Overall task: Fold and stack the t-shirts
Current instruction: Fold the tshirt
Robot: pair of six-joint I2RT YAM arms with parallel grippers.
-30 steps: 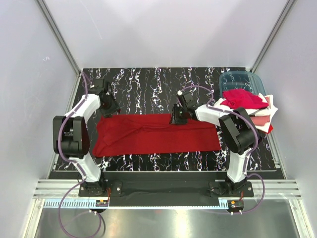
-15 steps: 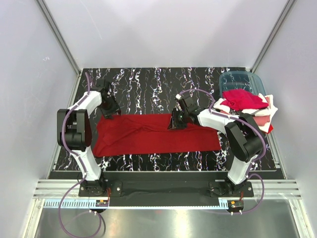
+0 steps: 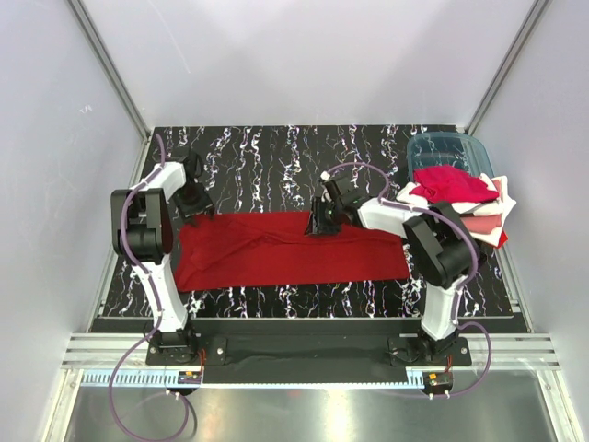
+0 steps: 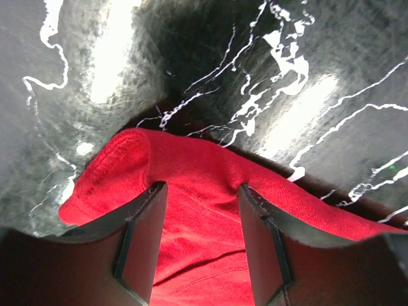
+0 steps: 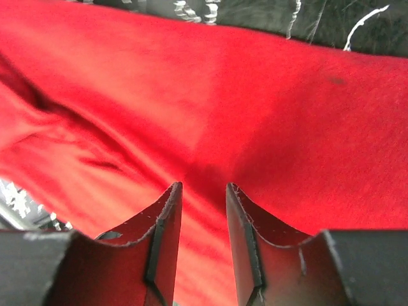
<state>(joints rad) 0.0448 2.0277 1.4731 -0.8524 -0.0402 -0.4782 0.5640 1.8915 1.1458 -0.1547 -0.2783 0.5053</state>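
Partly, the piled t-shirts [image 3: 457, 189] hide the teal bin [image 3: 440, 147].

left hand [image 4: 201, 191] parted, right hand [image 5: 203, 188] narrowly parted

Blk tbl [image 3: 276, 157] w/ red tee [image 3: 285, 250], bin [image 3: 442, 149]

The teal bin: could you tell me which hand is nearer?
Right. The right hand is mid-table, left of the bin; the left hand is at the far-left corner of the red shirt.
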